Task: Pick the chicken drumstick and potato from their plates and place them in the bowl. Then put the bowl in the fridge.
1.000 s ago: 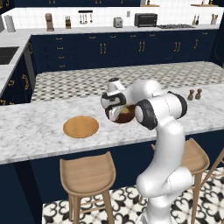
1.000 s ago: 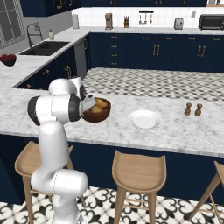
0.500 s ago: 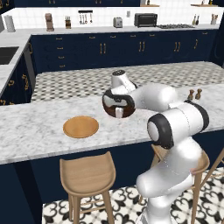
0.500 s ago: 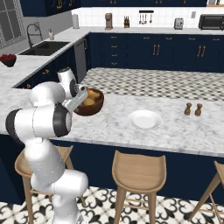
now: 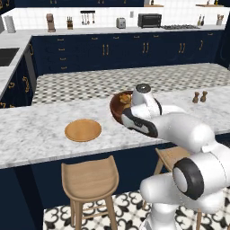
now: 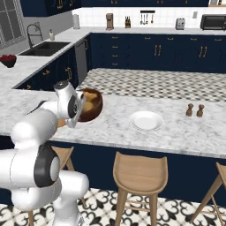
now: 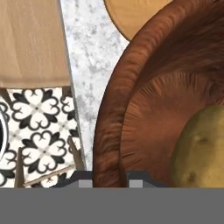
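The dark reddish-brown wooden bowl (image 5: 119, 107) hangs above the marble counter, tipped toward the arm. My gripper (image 5: 134, 118) is shut on its near rim. In the right base view the bowl (image 6: 92, 105) sits against the hand (image 6: 73, 108), with yellowish food inside. The hand view has the thick rim (image 7: 114, 127) between my fingertips (image 7: 110, 181), and the tan potato (image 7: 202, 153) lies inside. I cannot make out the chicken drumstick. The tan wooden plate (image 5: 83, 130) and the white plate (image 6: 145, 120) lie bare on the counter. The fridge is out of view.
Salt and pepper shakers (image 6: 194, 110) stand on the counter's right part. Wooden stools (image 5: 90, 179) (image 6: 140, 168) line the counter's near side. A sink (image 6: 44, 46) and a dark bowl of red fruit (image 6: 8, 59) sit on the left counter. Navy cabinets run along the back wall.
The arm has swung its elbow out toward the cameras. The bowl has risen a little, shifted slightly left and tipped more onto its side, still gripped.
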